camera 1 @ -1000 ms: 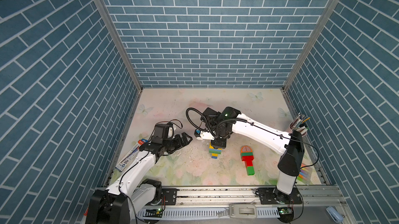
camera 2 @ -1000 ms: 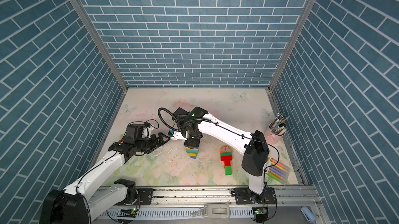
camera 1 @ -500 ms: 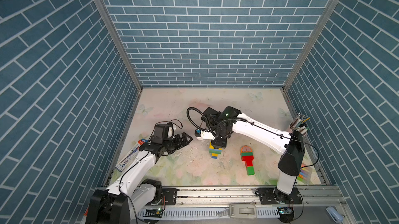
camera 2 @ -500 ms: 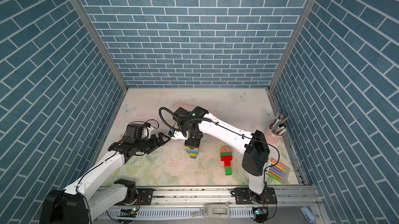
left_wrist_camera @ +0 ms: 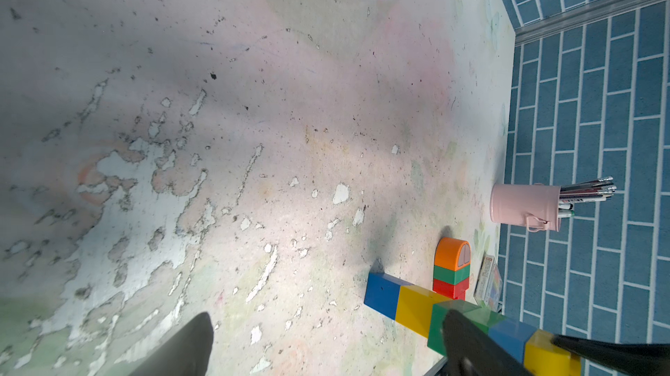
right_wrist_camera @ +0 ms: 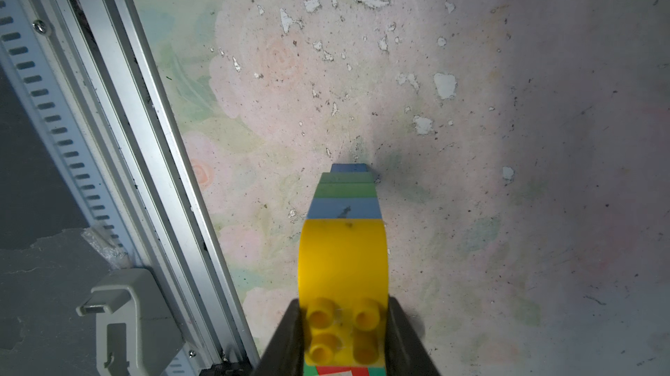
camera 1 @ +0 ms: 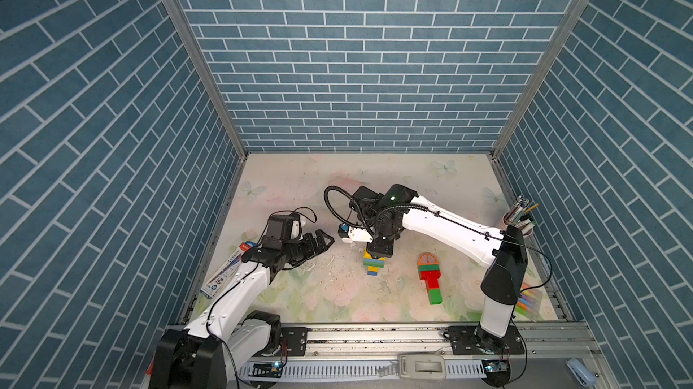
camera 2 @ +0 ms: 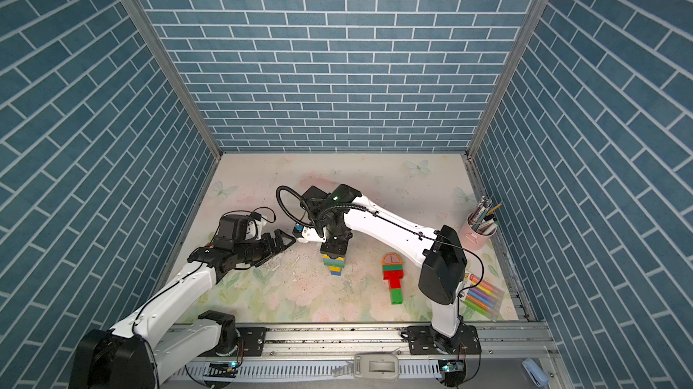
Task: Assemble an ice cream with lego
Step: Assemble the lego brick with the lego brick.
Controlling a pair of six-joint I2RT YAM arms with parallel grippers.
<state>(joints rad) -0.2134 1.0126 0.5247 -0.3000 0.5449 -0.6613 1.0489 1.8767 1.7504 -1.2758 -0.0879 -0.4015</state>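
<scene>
Right gripper clamped on yellow round-topped piece capping lego stack. Top to bottom it runs yellow, blue, green, yellow, blue. Stack stands mid-table, blue bottom brick on floral mat. Left gripper spread wide, empty, hovers just left of stack, apart from it. Second lego build, orange top with green and red bricks, lies flat right of stack. Pink pen cup at right edge.

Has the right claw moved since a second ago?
No. The right gripper stays shut on the striped lego stack, the same gap from the lying orange-topped lego in a top view.
</scene>
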